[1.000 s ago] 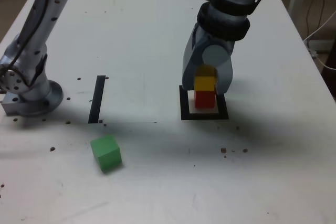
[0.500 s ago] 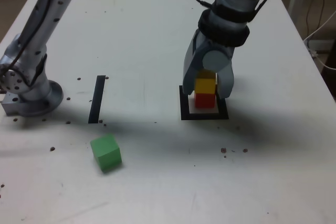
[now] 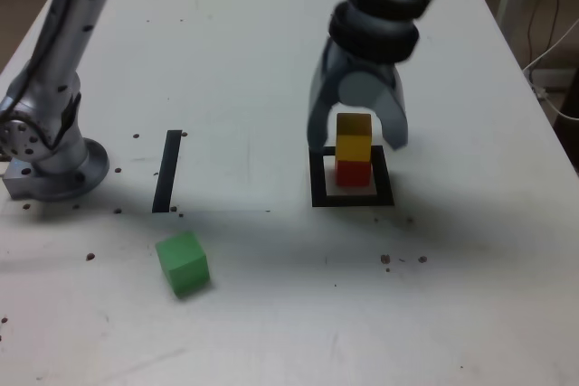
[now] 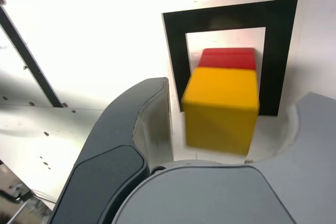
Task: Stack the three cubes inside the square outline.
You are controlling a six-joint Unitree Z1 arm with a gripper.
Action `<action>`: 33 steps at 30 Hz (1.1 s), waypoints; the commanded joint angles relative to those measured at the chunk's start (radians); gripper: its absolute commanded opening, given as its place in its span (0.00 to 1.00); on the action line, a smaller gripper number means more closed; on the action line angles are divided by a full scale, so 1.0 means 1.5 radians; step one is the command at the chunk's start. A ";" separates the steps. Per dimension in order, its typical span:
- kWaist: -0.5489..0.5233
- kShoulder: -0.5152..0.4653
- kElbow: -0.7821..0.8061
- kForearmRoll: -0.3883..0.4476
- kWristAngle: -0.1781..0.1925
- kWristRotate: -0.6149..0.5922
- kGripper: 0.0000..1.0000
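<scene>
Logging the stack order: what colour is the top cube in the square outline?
Yellow, resting on the red cube; clearest in the wrist view.

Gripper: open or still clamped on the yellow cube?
Open. The gripper has its jaws spread clear of both sides of the yellow cube, which sits on the red cube inside the square outline.

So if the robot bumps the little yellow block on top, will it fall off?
Probably. The matte yellow cube only rests loose on the red cube, so a sideways nudge would likely slide it off. Its flat faces mean it shouldn't roll, and it looks stiff.
</scene>
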 commanded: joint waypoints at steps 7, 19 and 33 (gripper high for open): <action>-0.020 -0.113 0.054 0.000 0.031 -0.020 1.00; -0.101 -0.228 0.206 -0.014 0.016 -0.069 1.00; -0.253 -0.289 0.360 -0.068 -0.032 -0.200 1.00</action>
